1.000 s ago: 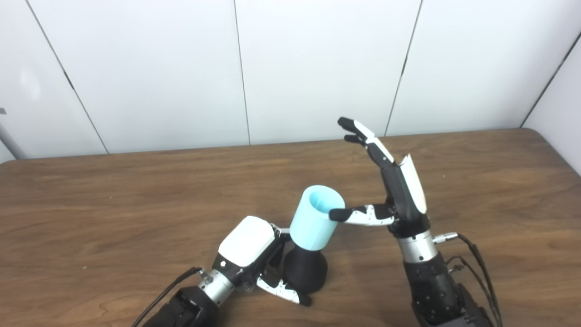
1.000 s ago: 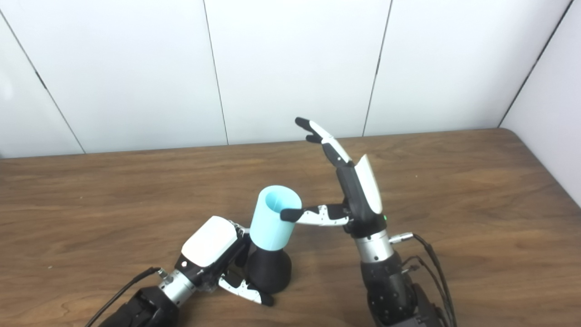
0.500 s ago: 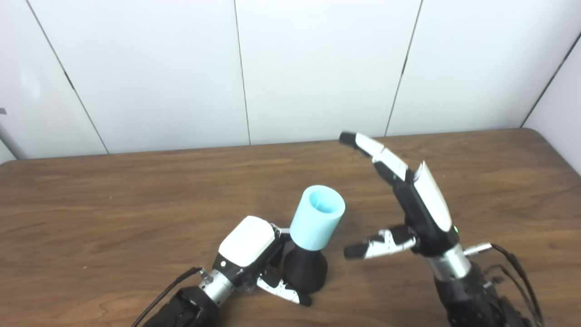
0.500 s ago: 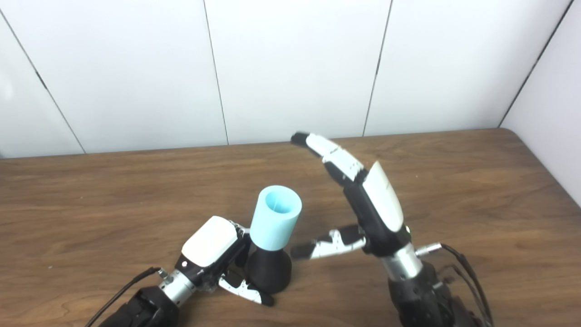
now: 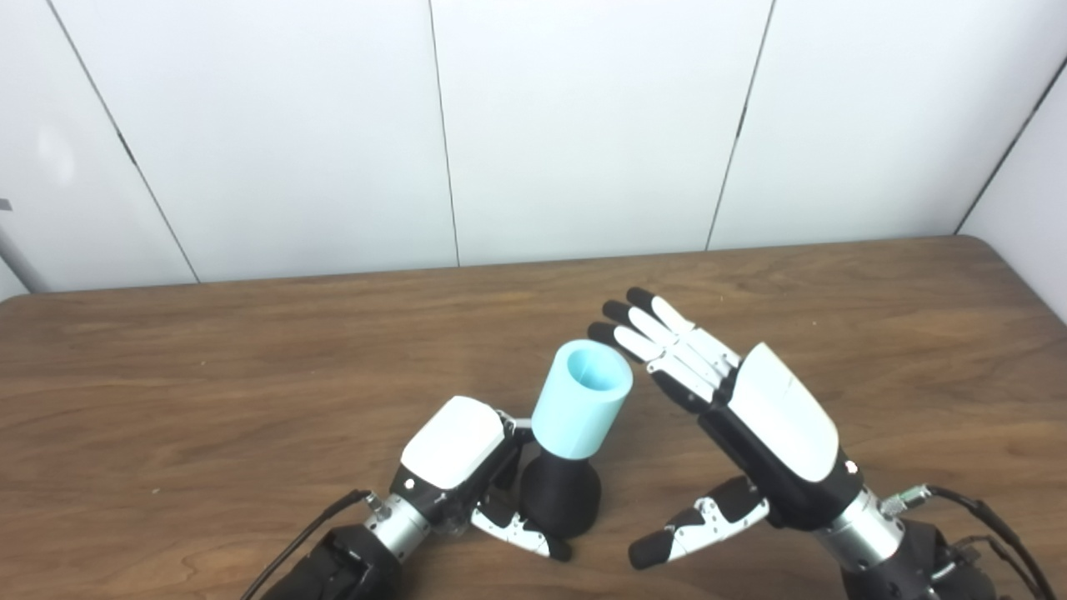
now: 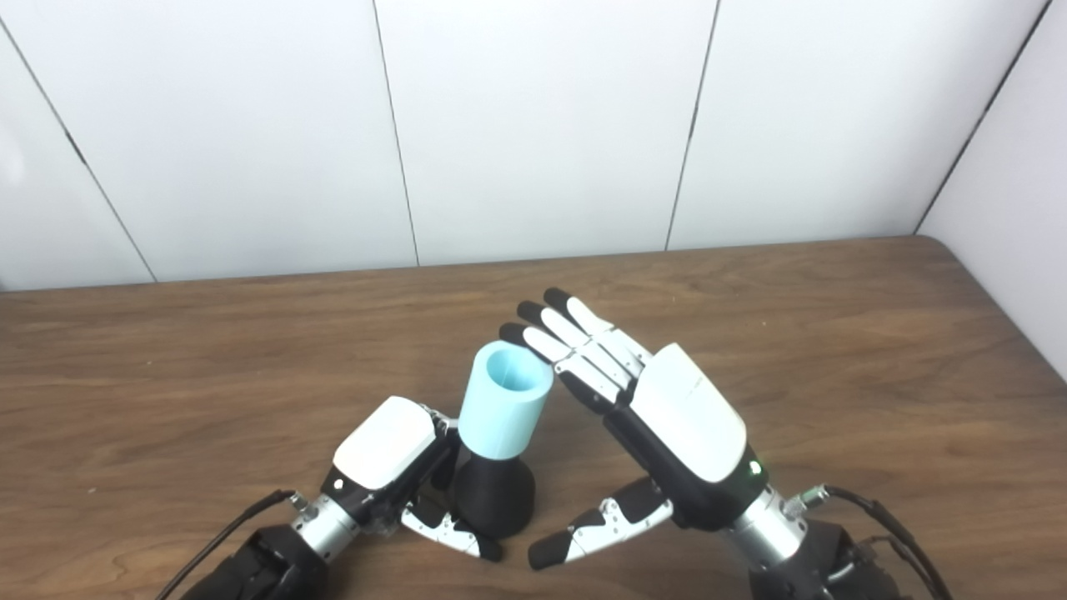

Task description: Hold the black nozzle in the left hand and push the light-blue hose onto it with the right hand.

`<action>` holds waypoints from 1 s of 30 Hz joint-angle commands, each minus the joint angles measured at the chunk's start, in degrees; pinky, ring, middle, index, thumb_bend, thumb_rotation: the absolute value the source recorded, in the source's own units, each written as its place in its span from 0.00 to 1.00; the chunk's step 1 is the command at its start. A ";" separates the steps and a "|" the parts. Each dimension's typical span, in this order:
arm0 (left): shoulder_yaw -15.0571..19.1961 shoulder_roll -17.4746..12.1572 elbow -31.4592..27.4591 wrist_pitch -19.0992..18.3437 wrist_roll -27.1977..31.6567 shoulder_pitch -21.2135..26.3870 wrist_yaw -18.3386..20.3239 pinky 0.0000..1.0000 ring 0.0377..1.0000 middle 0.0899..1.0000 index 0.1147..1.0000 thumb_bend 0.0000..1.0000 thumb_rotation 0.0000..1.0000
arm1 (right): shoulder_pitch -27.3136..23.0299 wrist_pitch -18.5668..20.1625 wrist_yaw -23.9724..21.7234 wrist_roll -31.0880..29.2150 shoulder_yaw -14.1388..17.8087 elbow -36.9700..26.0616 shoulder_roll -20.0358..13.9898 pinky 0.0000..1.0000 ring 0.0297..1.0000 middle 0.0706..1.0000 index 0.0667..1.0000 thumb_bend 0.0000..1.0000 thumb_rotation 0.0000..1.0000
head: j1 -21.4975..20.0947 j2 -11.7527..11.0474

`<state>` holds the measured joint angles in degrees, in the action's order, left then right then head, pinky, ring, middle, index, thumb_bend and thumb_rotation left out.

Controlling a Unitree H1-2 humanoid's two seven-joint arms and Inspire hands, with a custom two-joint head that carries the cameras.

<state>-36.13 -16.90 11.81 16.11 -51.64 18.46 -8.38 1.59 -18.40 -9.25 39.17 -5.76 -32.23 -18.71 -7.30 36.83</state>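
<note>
- Spanning the whole lower scene, one brown wooden desk (image 5: 208, 375), carrying everything else.
- Hovering just right of the hose, one right hand (image 5: 750, 417), back up, fingers (image 5: 642, 325) close together and straight, holding nothing; fingertips close beside the hose's rim, contact not clear.
- Wrapped around the nozzle from the left, one left hand (image 5: 467, 467), fingers closed on it.
- Seated on the nozzle's top, one light-blue hose (image 5: 581, 402), a short tube, long axis near upright, tilted toward the upper right, open mouth facing up.
- Standing on the desk near the front edge, one black nozzle (image 5: 561, 496), wide end down.
</note>
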 commanded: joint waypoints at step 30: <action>-3.87 -1.10 5.84 -0.72 -2.52 -5.90 4.37 0.11 0.12 0.17 0.41 0.52 0.04 | -2.59 -0.22 -5.71 6.89 -4.79 -2.36 2.55 0.96 1.00 0.99 0.97 0.96 0.84 | -0.09 0.03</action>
<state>-36.31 -16.93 11.88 16.00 -51.64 18.55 -8.48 0.33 -16.80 -15.18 45.85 -10.33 -32.73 -15.28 -7.38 36.83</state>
